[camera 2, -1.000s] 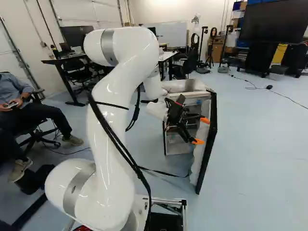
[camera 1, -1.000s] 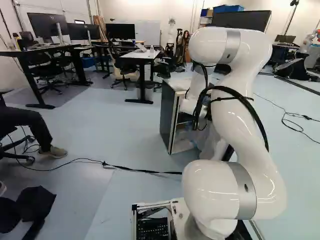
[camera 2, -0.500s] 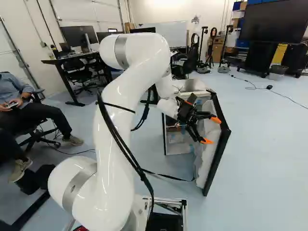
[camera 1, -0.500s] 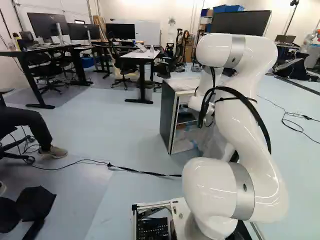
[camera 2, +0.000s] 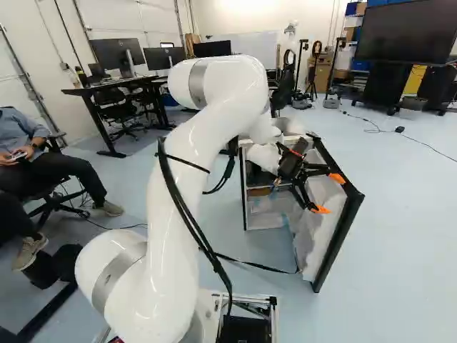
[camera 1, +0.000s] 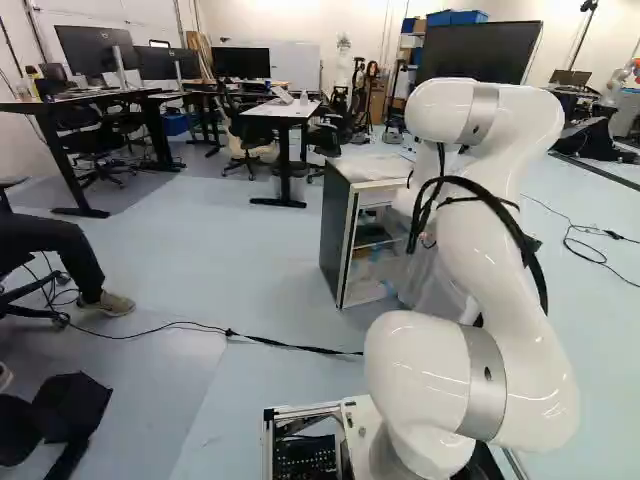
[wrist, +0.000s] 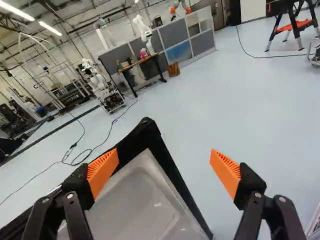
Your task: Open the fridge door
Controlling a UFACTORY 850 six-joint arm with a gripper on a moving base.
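White arm (camera 1: 490,285), grey bands (camera 1: 485,385), apparently tied cables (camera 2: 204,247)

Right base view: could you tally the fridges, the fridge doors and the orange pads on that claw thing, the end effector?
Fridge: 1
Fridge door, standing open: 1
Orange pads on the end effector: 2
Total: 4

This looks like a robotics lab with an office side: 3 monitors (camera 1: 241,62) on dark tabletops (camera 2: 80,91), a whiteboard (camera 1: 305,65) behind, and cables (wrist: 110,131) trailing over a wide pale floor (wrist: 235,110). The wrist view adds another robot (wrist: 100,86), grey partitions (wrist: 175,37), exposed ceiling beams (wrist: 82,11) and 2 strip lights (wrist: 17,10).
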